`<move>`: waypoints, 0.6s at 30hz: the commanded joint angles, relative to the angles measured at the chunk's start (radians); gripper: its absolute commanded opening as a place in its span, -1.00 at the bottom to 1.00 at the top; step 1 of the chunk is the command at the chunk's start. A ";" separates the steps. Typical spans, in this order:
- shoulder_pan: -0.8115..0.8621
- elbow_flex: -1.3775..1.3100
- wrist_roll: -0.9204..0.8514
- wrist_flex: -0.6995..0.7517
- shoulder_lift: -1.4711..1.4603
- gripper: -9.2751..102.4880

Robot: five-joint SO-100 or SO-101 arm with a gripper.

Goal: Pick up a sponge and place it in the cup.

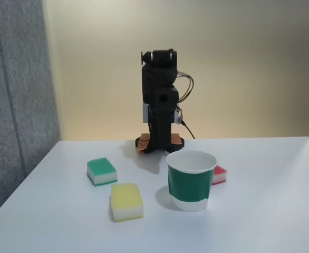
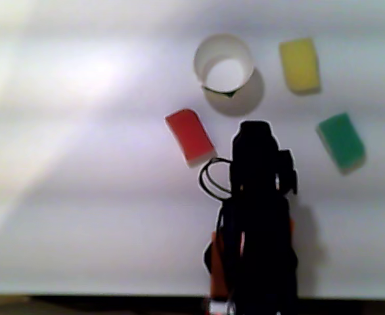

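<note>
Your arm [image 1: 158, 100] sits folded upright at the far edge of the desk [image 1: 260, 211]; you cannot tell whether the end effector is released or clenched. Sponge [image 2: 190, 135] lies flat on the desk, just beside the cup [image 2: 223, 63], partly hidden behind it in the fixed view. Cup stands upright. Yellow sponge [image 1: 126, 202] and green sponge [image 1: 102, 171] lie apart, to the cup's left in that view.

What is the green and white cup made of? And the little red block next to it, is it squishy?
The cup looks like paper: thin rolled white rim, matte white inside, a flat dark green band wrapped around its body. The red block is a sponge, probably soft foam: matte red top with rounded corners over a white layer that shows at its edge. How squishy it is cannot be seen, only guessed.
</note>
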 commanded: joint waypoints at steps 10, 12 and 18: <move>-0.186 -0.250 -0.011 -0.058 -0.353 -0.84; -0.218 -0.275 0.009 -0.066 -0.407 -0.84; -0.324 -0.334 0.107 -0.114 -0.571 -0.84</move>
